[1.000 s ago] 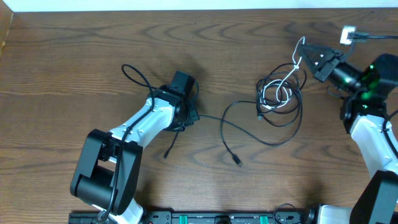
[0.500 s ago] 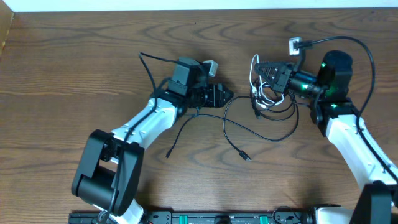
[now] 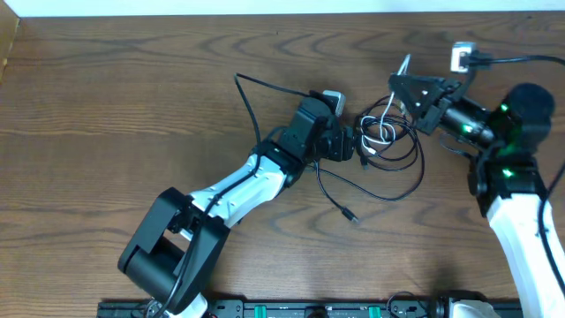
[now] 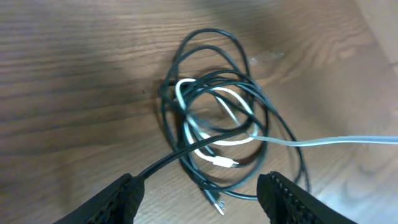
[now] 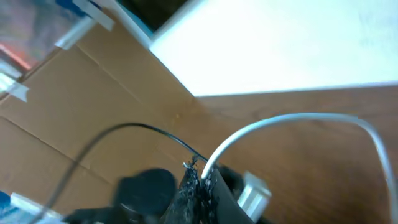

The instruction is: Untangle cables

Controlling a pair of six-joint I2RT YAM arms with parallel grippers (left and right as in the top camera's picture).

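Brown wooden table (image 3: 132,88); tangled black, white cables (image 3: 384,134) lying on it

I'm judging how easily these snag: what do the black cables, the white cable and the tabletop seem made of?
The black cables: probably rubbery plastic jacket, matt; soft loops, little glare.
The white cable: probably smoother plastic jacket; faint sheen along it.
The tabletop: wood or wood-look laminate, satin; brown grain lines, cannot tell which.

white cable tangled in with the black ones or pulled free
Tangled: in the left wrist view the white cable loops through the coiled black cables, one strand running off to the right gripper, which pinches it.
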